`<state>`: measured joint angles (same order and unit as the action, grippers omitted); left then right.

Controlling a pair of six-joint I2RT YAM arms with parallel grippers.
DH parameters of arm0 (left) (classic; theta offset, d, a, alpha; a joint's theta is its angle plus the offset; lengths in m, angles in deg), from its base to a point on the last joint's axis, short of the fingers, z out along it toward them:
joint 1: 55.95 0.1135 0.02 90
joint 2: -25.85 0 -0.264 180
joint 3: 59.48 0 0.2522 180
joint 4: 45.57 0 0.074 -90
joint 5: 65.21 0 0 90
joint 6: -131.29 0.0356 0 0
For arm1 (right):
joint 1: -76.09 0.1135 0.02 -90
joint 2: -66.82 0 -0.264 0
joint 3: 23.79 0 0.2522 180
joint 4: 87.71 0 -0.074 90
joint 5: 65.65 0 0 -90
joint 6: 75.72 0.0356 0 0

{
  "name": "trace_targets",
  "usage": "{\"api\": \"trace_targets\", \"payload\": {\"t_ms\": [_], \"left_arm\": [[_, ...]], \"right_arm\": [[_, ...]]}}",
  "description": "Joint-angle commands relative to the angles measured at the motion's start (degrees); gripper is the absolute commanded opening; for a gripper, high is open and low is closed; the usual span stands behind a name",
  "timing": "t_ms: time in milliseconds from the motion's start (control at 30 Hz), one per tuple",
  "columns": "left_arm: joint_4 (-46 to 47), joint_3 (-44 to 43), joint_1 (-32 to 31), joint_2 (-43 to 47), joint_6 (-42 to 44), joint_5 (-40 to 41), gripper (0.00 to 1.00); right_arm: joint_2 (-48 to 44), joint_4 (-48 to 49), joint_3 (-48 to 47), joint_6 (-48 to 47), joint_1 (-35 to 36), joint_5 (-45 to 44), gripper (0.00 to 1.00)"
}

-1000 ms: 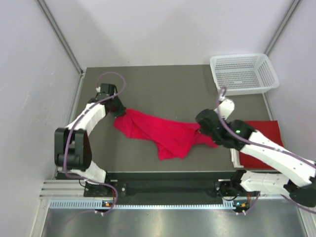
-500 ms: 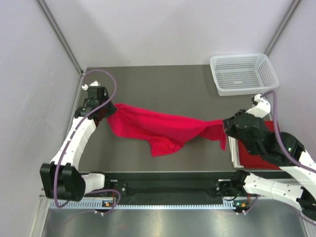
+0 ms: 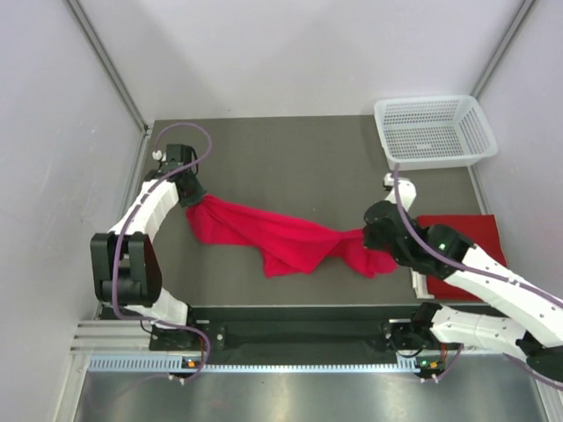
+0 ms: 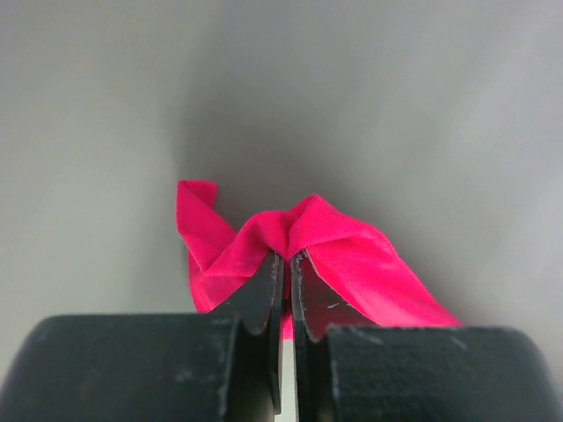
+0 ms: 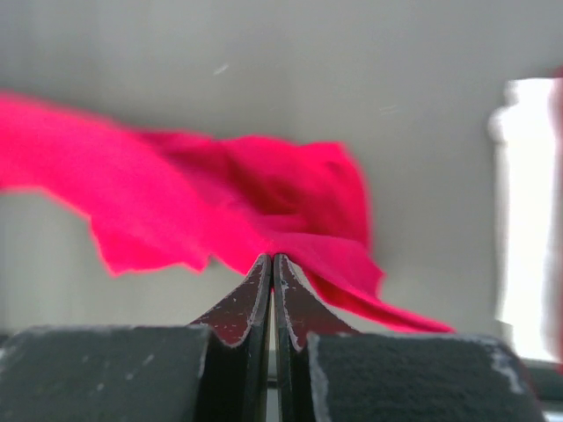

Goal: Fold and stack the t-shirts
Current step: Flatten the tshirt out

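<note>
Loose bright red cloth t-shirt (image 3: 281,239) is strung bunched and twisted between your two arms, over the front middle of the dark grey table (image 3: 290,158). The left gripper (image 4: 286,257) is pinched nearly closed on one end and the right gripper (image 5: 271,258) is clamped tight on the other. The step looks like spreading before the fold. Next you'd pull the ends apart, untwist and lay it flat. The folded red t-shirt (image 3: 462,230) lies at right, below the white plastic mesh basket (image 3: 431,130).

i see my left gripper (image 4: 287,259) with its black jaws pinched almost together on a bunched fold of the red t-shirt (image 4: 352,259), cloth crumpled in peaks against the blurred grey surface (image 4: 405,105).
</note>
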<state>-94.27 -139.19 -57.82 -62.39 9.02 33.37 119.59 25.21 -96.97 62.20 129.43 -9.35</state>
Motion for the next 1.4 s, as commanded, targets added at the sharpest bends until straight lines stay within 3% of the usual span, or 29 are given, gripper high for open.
{"api": "trace_targets", "payload": {"t_ms": [0,200,300,467,633,700,867,933,1000,1033,1067,1133,1233,1367], "left_arm": [[0.05,-5.58,1.43,-0.78,2.74,0.57,0.00],[-0.05,-4.46,3.45,1.50,3.53,-3.56,0.00],[0.31,-1.47,3.45,2.12,2.92,-5.24,0.00],[0.92,2.58,3.45,-0.34,2.04,-3.48,0.00],[1.45,3.11,3.54,-3.41,1.60,-6.72,0.00],[2.86,3.29,4.77,-4.38,1.51,-12.09,0.00],[2.24,-0.48,4.86,-6.84,1.77,-10.78,0.01],[0.58,-1.89,4.94,-8.86,1.69,-9.99,0.08],[-0.74,-3.48,4.94,-9.92,1.86,-9.29,0.23],[-1.62,-3.74,4.86,-10.19,1.95,-9.11,0.36],[-1.80,-4.09,4.94,-10.02,2.04,-9.11,0.40],[-1.97,-4.18,4.94,-8.53,2.21,-6.48,0.45],[-2.15,-4.10,4.86,-5.71,2.74,-6.64,0.48],[-2.15,-3.48,4.59,-2.20,3.35,-9.01,0.48]], "right_arm": [[1.98,13.65,2.46,-2.22,-0.08,10.74,0.00],[6.20,8.15,-2.36,-4.14,-0.34,3.12,0.00],[7.25,10.67,-2.55,-8.62,-2.45,2.58,0.00],[11.38,19.46,-1.58,-21.34,-5.35,8.11,0.00],[18.13,22.38,-2.98,-25.07,-5.71,15.84,0.01],[20.52,22.73,-4.12,-26.47,-5.62,16.64,0.02],[30.35,22.48,-10.43,-32.44,-6.32,21.55,0.07],[34.91,20.46,-13.34,-32.37,-6.23,22.10,0.16],[35.73,17.64,-15.90,-29.21,-5.71,19.91,0.26],[34.25,17.20,-15.73,-28.24,-5.53,17.28,0.30],[33.19,15.80,-15.12,-25.62,-5.27,15.69,0.32],[29.25,14.30,-13.28,-23.50,-5.09,12.35,0.33],[24.58,13.86,-3.38,-20.16,-3.60,11.20,0.34],[20.01,19.37,7.44,-16.99,-0.79,11.81,0.34]]}}
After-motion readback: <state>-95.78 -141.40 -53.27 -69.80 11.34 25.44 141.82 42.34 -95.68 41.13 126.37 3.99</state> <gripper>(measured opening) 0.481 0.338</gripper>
